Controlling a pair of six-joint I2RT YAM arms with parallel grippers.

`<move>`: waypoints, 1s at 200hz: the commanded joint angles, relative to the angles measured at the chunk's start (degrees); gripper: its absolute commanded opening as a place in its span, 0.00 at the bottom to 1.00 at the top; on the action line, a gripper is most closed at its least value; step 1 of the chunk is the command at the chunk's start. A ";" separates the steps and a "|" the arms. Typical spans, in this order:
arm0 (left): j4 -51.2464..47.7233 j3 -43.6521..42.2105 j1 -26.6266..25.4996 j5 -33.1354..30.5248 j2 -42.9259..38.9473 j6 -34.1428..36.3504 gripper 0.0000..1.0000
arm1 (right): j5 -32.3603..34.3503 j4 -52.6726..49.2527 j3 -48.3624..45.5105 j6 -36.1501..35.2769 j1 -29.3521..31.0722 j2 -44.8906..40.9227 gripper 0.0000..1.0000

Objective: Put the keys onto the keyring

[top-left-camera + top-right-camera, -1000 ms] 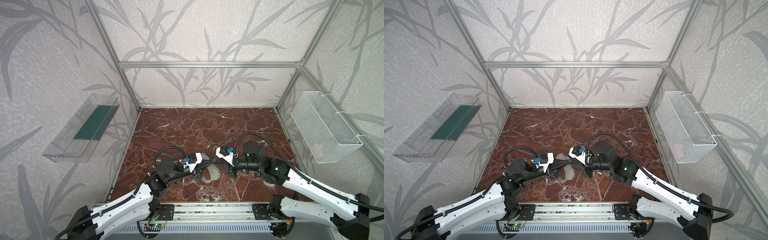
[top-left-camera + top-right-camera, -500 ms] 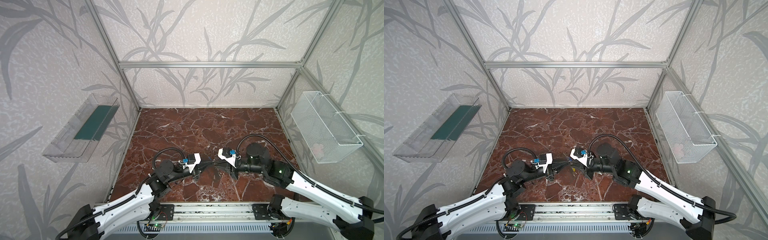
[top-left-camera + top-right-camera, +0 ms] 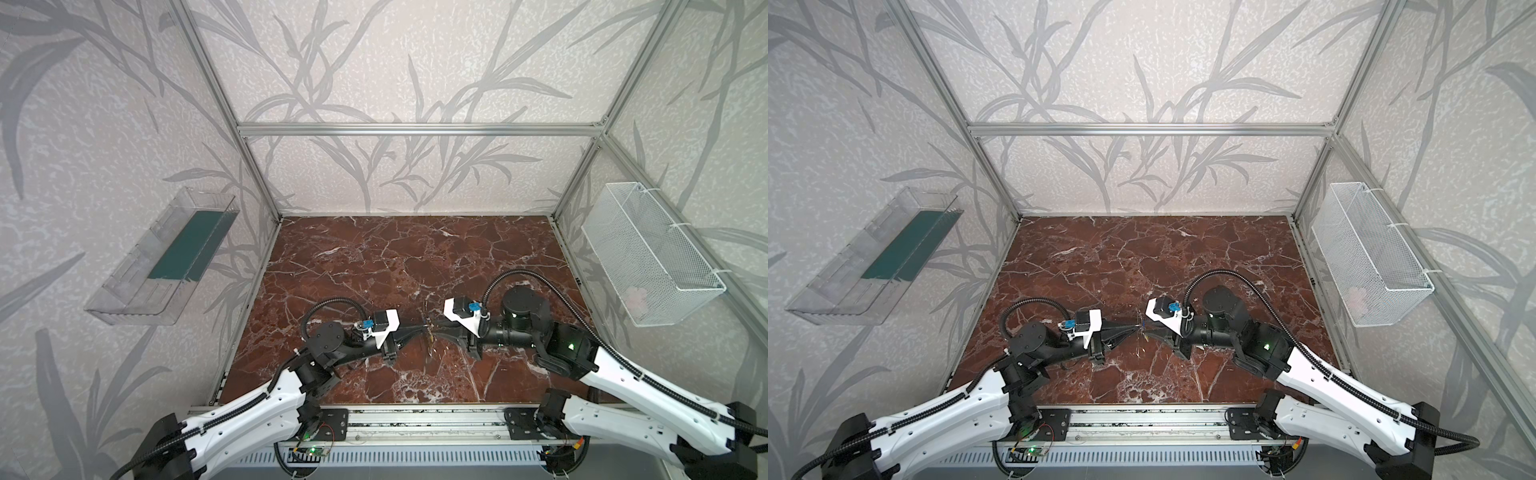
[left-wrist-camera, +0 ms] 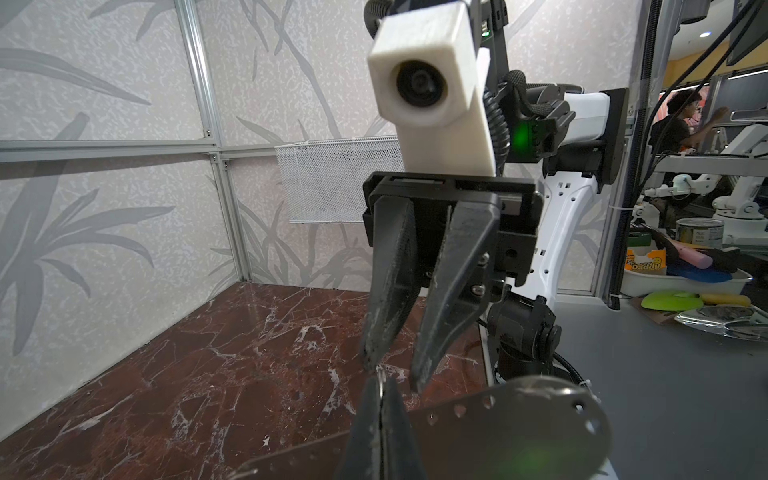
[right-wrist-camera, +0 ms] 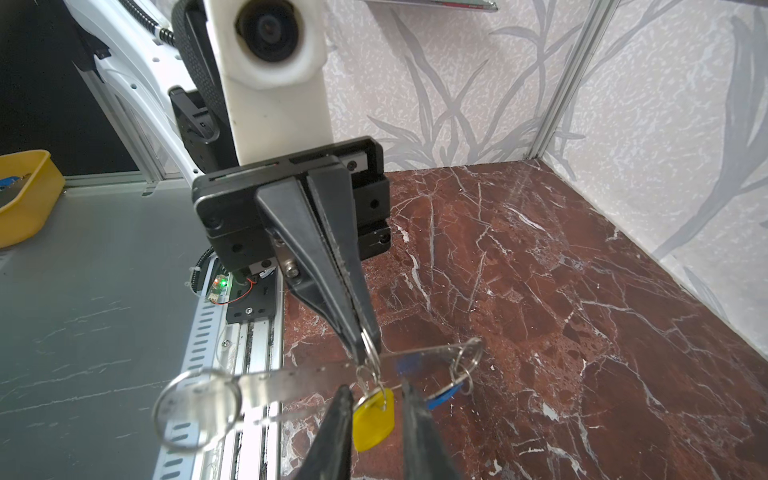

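Note:
In both top views my two grippers meet tip to tip above the middle of the floor. My left gripper (image 3: pixel 424 328) (image 5: pixel 361 336) is shut on a small split ring. From that ring hangs the yellow key (image 5: pixel 373 419). The keyring (image 4: pixel 519 424) (image 5: pixel 291 380), a flat grey plate with a row of small holes, hangs in the air level with that ring. The blue key (image 5: pixel 444 395) dangles from a ring at the plate's far end. My right gripper (image 3: pixel 434 330) (image 5: pixel 374 390) is open, and the yellow key hangs loose between its fingers (image 4: pixel 417 374).
A white wire basket (image 3: pixel 648 253) hangs on the right wall and a clear plastic tray (image 3: pixel 166 257) on the left wall. The marble floor (image 3: pixel 395 266) stretches behind the grippers. The metal base rail (image 3: pixel 415 415) runs along the front edge.
My right gripper has opened. The plate, seen as a pale flat patch under the grippers a second ago, now hangs edge-on and hardly shows from above. My right arm has drawn back a little to the right; my left arm has barely shifted.

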 commanded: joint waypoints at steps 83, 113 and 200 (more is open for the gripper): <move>1.38 1.14 0.28 3.67 -0.63 -1.04 0.00 | -4.59 3.90 -0.60 0.91 -0.65 2.63 0.16; 1.97 1.06 0.25 3.61 -0.66 -1.03 0.00 | -5.51 4.28 -0.52 1.23 -0.65 3.28 0.16; 2.90 0.78 0.28 3.67 -0.41 -1.21 0.00 | -7.93 6.11 -0.35 2.31 -0.74 4.13 0.07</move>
